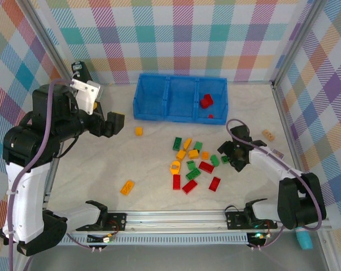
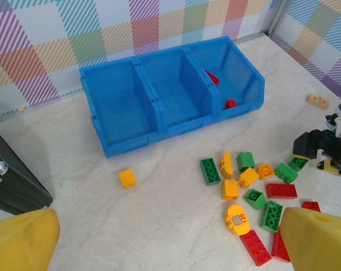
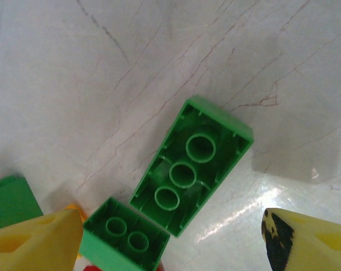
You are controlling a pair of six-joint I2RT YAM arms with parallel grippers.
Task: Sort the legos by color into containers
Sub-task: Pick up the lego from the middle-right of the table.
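Blue plastic is drawing my eye first: the bin (image 1: 159, 114) is sitting at the far side of the marbled table (image 1: 80, 186), its three compartments side by side. Two red bricks (image 1: 206, 101) are lying in the right-hand compartment.

Most of the legos (image 1: 191, 165) are lying in a loose mixed cluster of red, green and yellow-orange in front of the bin's right half. One yellow brick (image 1: 139, 131) is sitting apart near the bin's left front corner, and an orange brick (image 1: 127, 187) is lying well off to the near left.

My left gripper (image 1: 111, 124) is hovering left of the bin, its yellow pads (image 2: 21, 240) spread wide with nothing between them.

My right gripper (image 1: 235, 155) is sitting low at the cluster's right edge. Through its wrist camera I am seeing its fingers (image 3: 311, 240) parted, gripping nothing. A long green brick (image 3: 193, 164) is lying hollow side up on the table ahead of them, with a shorter green brick (image 3: 125, 237) touching its near end. One finger is just beside that shorter brick; I cannot tell whether they are touching.

A pale tan piece (image 1: 267, 134) is lying beyond the right gripper.
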